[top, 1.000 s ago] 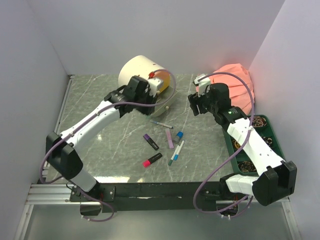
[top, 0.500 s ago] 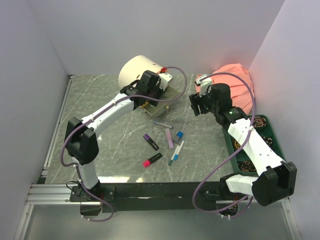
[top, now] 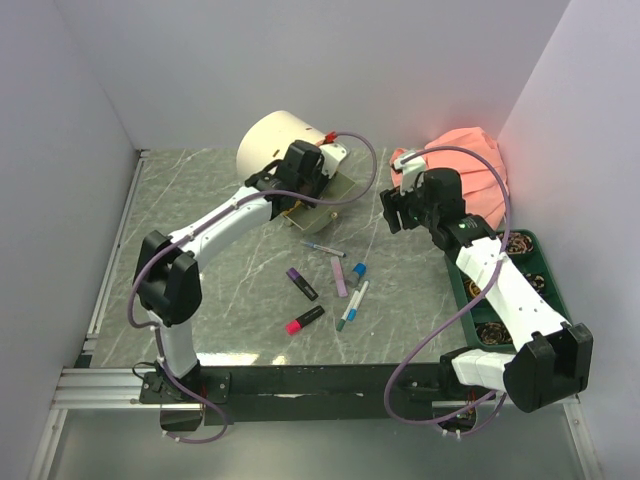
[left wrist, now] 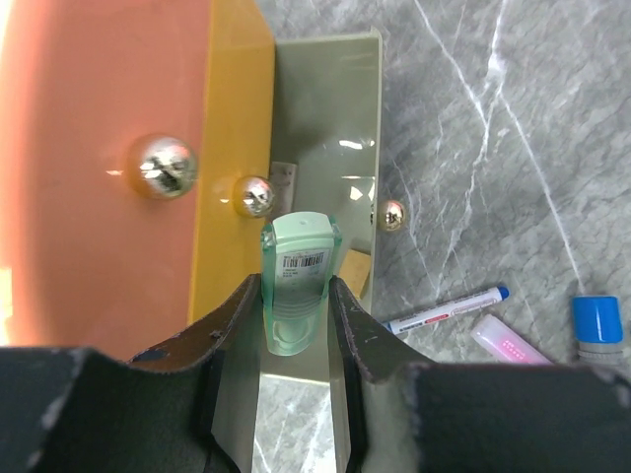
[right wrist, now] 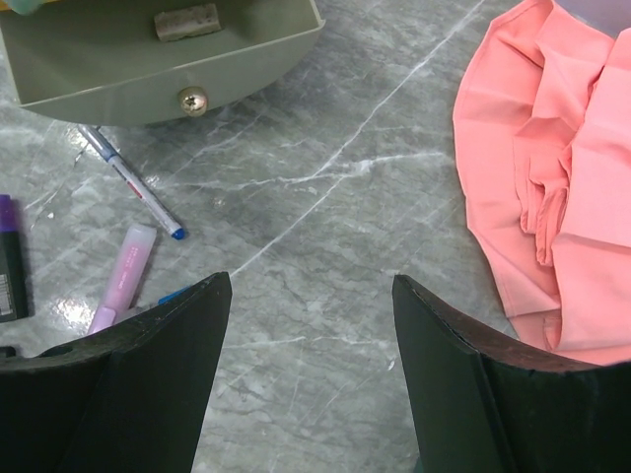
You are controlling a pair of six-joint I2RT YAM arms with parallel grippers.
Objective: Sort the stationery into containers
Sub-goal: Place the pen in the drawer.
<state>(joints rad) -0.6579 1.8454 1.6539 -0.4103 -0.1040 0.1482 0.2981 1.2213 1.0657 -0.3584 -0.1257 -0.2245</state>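
My left gripper (left wrist: 294, 286) is shut on the small green piece (left wrist: 299, 258), which carries a barcode label. It holds the piece over an open olive drawer (left wrist: 360, 118) of the cream drum cabinet (top: 275, 140). A tan eraser (left wrist: 355, 268) lies in that drawer. The yellow drawer (left wrist: 237, 118) and peach-orange drawer (left wrist: 89, 246) are beside it, closed. My right gripper (right wrist: 308, 286) is open and empty above bare table. A white pen (top: 322, 247), purple highlighter (top: 301, 283), lilac marker (top: 339, 275), blue-capped highlighter (top: 357, 272), another thin pen (top: 352, 306) and pink-black highlighter (top: 305, 320) lie on the table.
A salmon-pink cloth (top: 465, 165) is heaped at the back right, just beyond my right gripper. A dark green compartment tray (top: 545, 265) sits along the right edge under the right arm. White walls close in the table on three sides.
My left gripper has moved right from beside the cabinet to over the open drawer, then held nearly still. The right arm has barely moved.
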